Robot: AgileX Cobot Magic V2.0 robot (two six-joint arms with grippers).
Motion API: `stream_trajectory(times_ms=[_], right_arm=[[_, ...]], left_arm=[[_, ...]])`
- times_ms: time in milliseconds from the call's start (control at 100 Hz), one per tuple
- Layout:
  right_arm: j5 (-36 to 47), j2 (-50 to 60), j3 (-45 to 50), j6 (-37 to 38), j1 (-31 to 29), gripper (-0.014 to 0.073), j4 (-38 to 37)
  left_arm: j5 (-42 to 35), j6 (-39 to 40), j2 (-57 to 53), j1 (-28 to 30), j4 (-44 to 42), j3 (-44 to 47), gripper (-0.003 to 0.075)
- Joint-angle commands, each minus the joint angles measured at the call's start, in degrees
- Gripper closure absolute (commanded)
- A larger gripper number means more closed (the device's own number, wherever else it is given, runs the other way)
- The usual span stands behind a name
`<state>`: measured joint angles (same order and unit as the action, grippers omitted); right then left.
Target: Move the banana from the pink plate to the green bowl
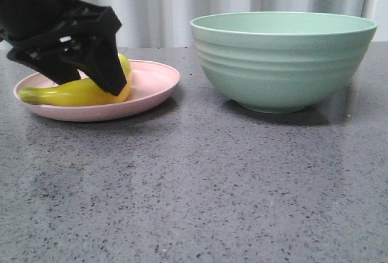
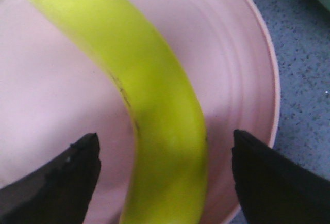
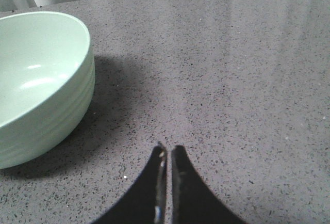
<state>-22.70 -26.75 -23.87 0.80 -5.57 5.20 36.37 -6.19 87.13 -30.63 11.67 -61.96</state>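
The yellow banana [image 1: 73, 93] lies on the pink plate [image 1: 151, 84] at the left of the table. My left gripper [image 1: 91, 72] is open and sits low over the plate, one finger on each side of the banana [image 2: 154, 110] with a gap on both sides; the plate [image 2: 51, 79] shows under it. The green bowl [image 1: 284, 57] stands at the right, apart from the plate, and shows empty in the right wrist view [image 3: 41, 79]. My right gripper [image 3: 167, 152] is shut and empty above bare table beside the bowl; it is out of the front view.
The grey speckled table [image 1: 194, 190] runs under everything. A pale curtain [image 1: 182, 2] hangs behind. A strip of table lies between plate and bowl.
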Motion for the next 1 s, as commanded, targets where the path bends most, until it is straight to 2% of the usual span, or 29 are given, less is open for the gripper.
stream_trajectory(times_ms=[0,110,230,580,890,990], right_arm=[[4.1,-0.6,-2.1,-0.5,-0.2,0.0666,0.1],[4.1,-0.6,-2.1,-0.5,-0.2,0.0666,0.1],[4.1,-0.6,-2.1,-0.5,-0.2,0.0666,0.1],[4.2,-0.6,-2.1,-0.5,-0.2,0.0665,0.1],[-3.3,-1.1,-7.5,-0.8,4.6,0.0662,0.1],[-6.5,-2.7,-11.8,-1.1,6.8,0.0627,0.1]], left_arm=[[-2.3,-0.3,-1.0,-0.4,1.0,-2.3,0.0239],[-2.4,-0.2,-0.2,-0.3,1.0,-2.3,0.0265],[-2.4,-0.2,0.5,-0.2,0.9,-2.3,0.0348],[-2.1,-0.2,0.5,-0.1,0.9,-2.3,0.0741],[2.6,-0.2,-0.7,-0.6,-1.0,-7.7,0.0739],[4.7,-0.3,-2.5,-1.8,-1.3,-10.3,0.0739]])
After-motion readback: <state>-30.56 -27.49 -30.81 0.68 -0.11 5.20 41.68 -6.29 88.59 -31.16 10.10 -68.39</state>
